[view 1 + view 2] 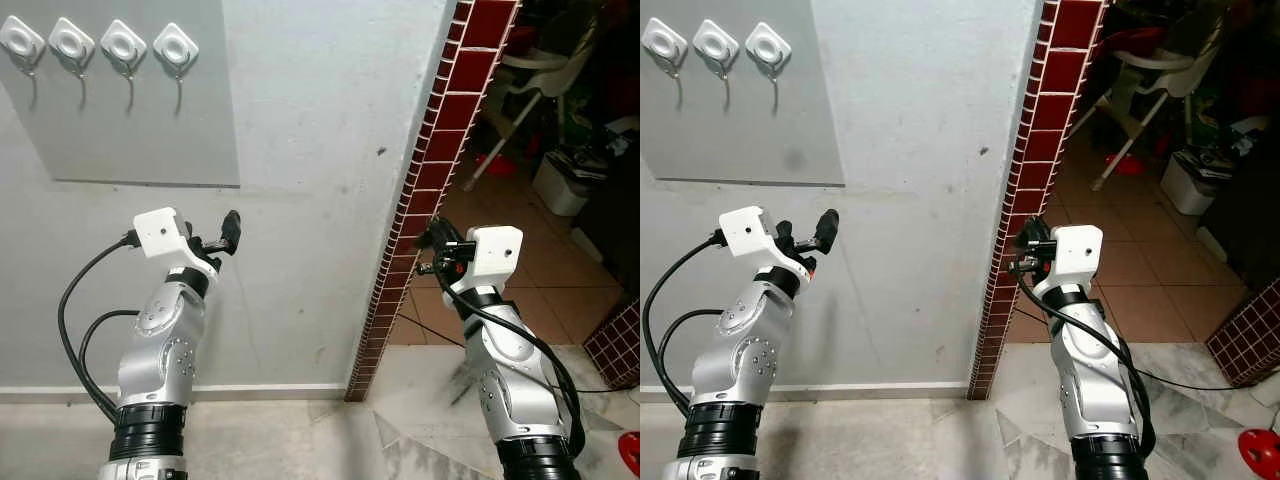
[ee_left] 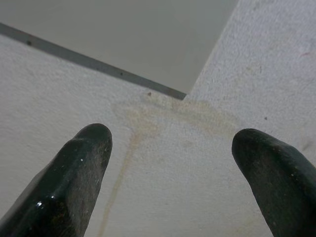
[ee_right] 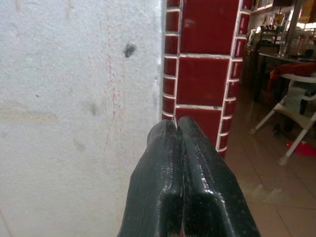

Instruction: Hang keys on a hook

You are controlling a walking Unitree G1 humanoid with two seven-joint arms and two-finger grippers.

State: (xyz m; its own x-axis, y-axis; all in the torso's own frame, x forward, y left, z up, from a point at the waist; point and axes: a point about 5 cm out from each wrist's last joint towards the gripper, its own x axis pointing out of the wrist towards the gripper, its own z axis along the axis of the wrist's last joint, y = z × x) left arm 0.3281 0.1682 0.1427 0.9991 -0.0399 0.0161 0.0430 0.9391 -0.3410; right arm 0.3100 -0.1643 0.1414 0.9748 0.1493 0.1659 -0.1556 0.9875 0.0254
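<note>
The left gripper (image 1: 226, 238) is raised before the rough white plaster wall (image 1: 310, 150), its two rounded black fingers (image 2: 74, 173) spread wide apart and empty, just below the lower corner of the smooth grey panel (image 1: 130, 130). On that panel, above the left gripper, four white diamond-shaped hooks (image 1: 176, 48) sit in a level row, each with a thin metal prong hanging straight down. The right gripper (image 1: 432, 248) has its glossy fingers pressed together with nothing between them, beside the wall's edge of dark red glazed tiles (image 1: 430, 150). Beyond that edge lie a tan tiled floor (image 1: 520, 260) and a white chair (image 1: 550, 80).
</note>
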